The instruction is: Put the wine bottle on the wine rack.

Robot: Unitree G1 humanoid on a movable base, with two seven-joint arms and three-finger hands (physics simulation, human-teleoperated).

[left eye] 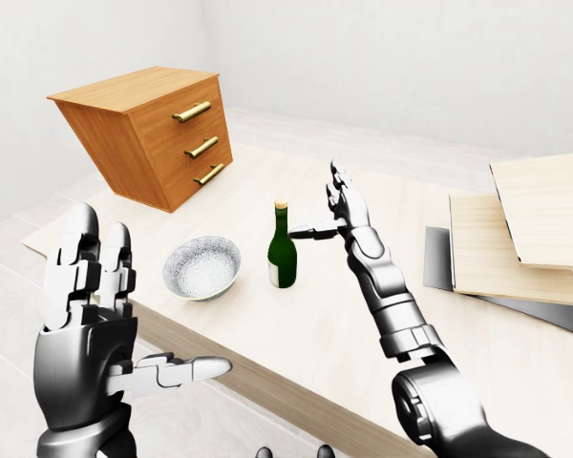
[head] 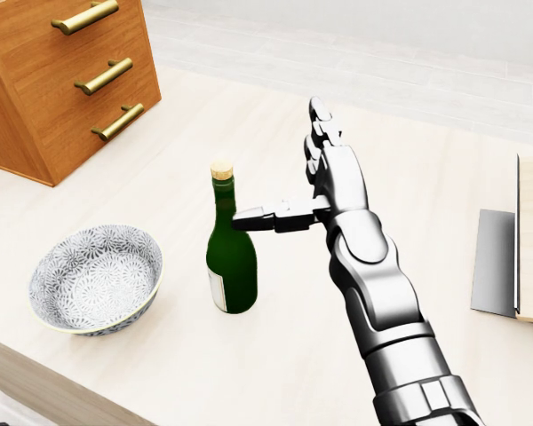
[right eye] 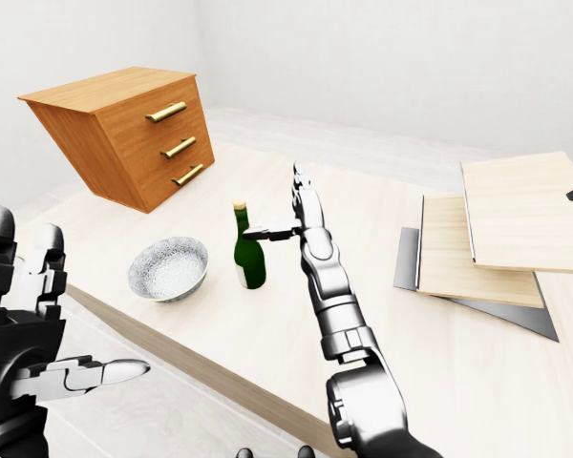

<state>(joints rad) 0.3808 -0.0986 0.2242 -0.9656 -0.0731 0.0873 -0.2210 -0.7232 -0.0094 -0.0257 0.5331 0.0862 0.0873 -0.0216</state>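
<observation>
The left hand (left eye: 105,329) hangs nearest in the left-eye view, off the table's near edge, fingers spread and holding nothing. The right hand (head: 315,191) reaches over the table (head: 275,355), released too, its fingers straight up and its thumb pointing left at the neck of the wine bottle (head: 230,253); whether the thumb tip touches the glass cannot be told. The green bottle stands upright with a cork stopper and a pale label low on its side, the writing too small to read. Just left of it sits a patterned bowl (head: 95,277). Farther off, at upper left, stands a wooden drawer chest (head: 58,80) with brass handles. Stacked pale boards (left eye: 516,239) lie at right, cut off by the frame.
</observation>
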